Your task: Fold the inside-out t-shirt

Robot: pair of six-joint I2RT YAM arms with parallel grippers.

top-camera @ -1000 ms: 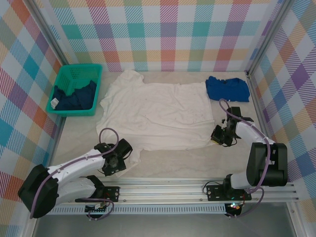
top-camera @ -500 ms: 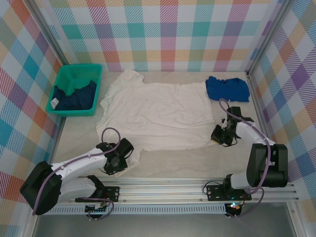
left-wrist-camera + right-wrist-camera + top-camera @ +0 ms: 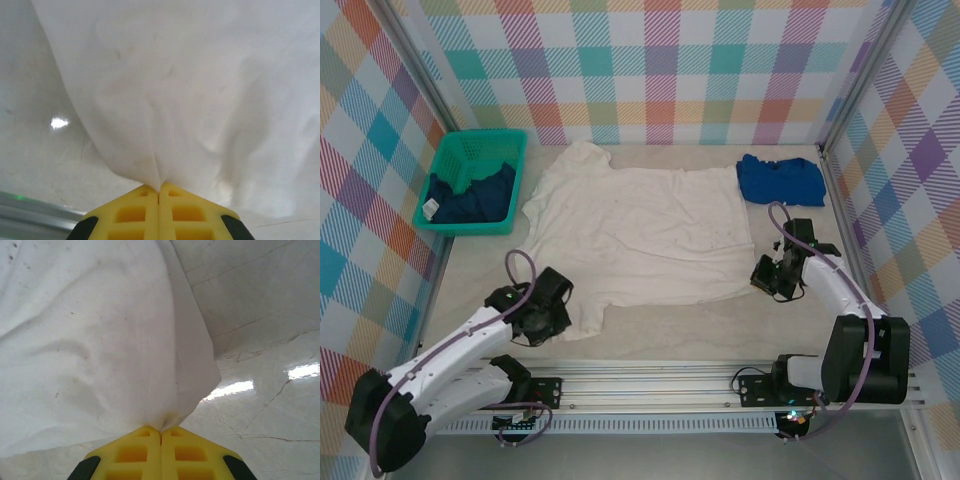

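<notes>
At far left, a green basket [image 3: 480, 136] with a dark navy garment [image 3: 470, 196] heaped inside. Right of it, toward the front edge of the pale table [image 3: 670, 335], the left gripper [image 3: 556, 318], clamped fully shut on the near-left corner of the inside-out t-shirt [image 3: 640, 235]. From the left wrist, yellow fingertips [image 3: 132, 214] pressed together on a pinch of white cloth, with creases fanning out from the nip. Spread across the middle of the table: plain cream-white, unprinted, soft and mostly flat. Lightly rumpled with shallow wrinkles and a few faint specks, one flap sticking out at the back left toward the basket. At the near-right corner, the right gripper [image 3: 758, 281], likewise closed tight on the fabric. In the right wrist view, a seam line running down into the closed tips. At the back right, a bright blue folded shirt [image 3: 780, 178], just beside the white one's far-right corner.
</notes>
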